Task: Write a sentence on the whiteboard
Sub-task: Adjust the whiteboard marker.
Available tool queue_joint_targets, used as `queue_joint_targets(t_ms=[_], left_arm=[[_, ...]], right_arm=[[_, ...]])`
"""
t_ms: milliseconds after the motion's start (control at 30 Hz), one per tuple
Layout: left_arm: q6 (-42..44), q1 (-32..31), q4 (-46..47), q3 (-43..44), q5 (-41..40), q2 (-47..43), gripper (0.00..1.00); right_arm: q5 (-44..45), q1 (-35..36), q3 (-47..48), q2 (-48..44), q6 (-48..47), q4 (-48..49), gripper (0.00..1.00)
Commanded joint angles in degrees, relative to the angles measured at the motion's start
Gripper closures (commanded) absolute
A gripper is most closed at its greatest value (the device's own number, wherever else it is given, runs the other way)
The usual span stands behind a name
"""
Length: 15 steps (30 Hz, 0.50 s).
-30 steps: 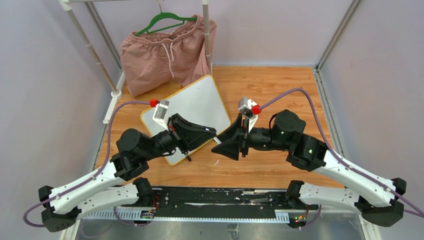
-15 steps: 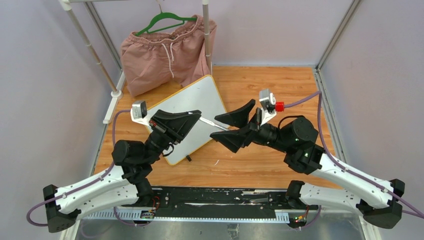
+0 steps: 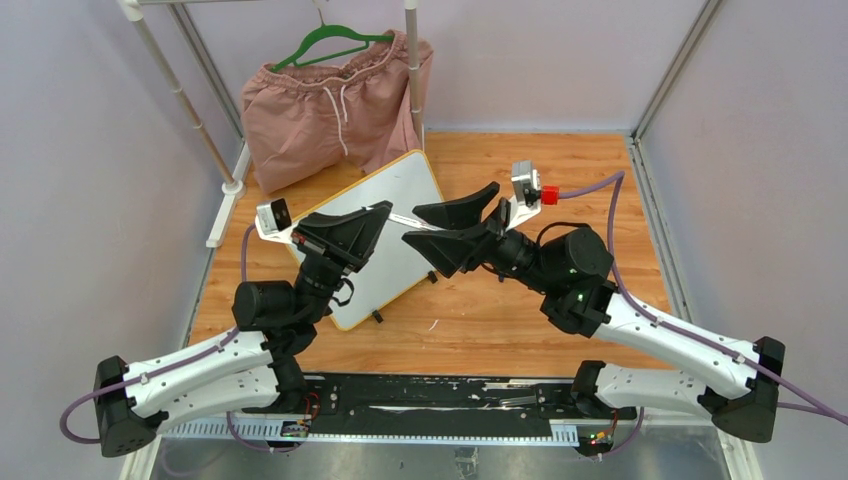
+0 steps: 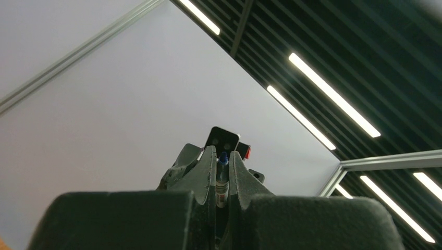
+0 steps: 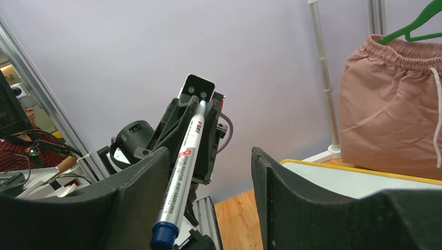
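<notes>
Now that left claw [image 3: 380,212] lifted the marker [image 5: 185,156], right claw [image 3: 410,226] has opened.

The wooden table [image 3: 560,170] carries the whiteboard [image 3: 400,185], which lies askew left of the middle with one corner pointing to the back and two small black feet showing along its near right edge. Behind it, pink shorts [image 3: 330,110] come down to the far left corner (whether the hem touches the wood is unclear). A small white fleck [image 3: 433,325] lies on bare wood near the front.
</notes>
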Motion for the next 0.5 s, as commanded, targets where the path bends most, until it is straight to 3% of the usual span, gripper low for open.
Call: queue_joint_targets(t_ms=[0,133,267,467], left_arm=[[-0.73,-0.28,1.99,-0.75,-3.49,-0.74,1.00],[-1.00,-0.32,0.30,-0.32,-3.90,-1.02,1.00],[-1.74,-0.33,-0.05,-0.72,-4.58,-1.13,1.00],[-2.29,-0.32,-0.64,-0.48,-4.76,-0.83,1.00]], right_arm=[[1.17,0.37,2.65,0.13,0.47,5.14,0.37],[0.86,0.38,3.40,0.55,-0.18,4.53,0.42],[-0.23,0.36,4.35,1.15,-1.01,3.69,0.59],[-0.58,0.34,5.58,1.76,-1.37,1.95,0.59]])
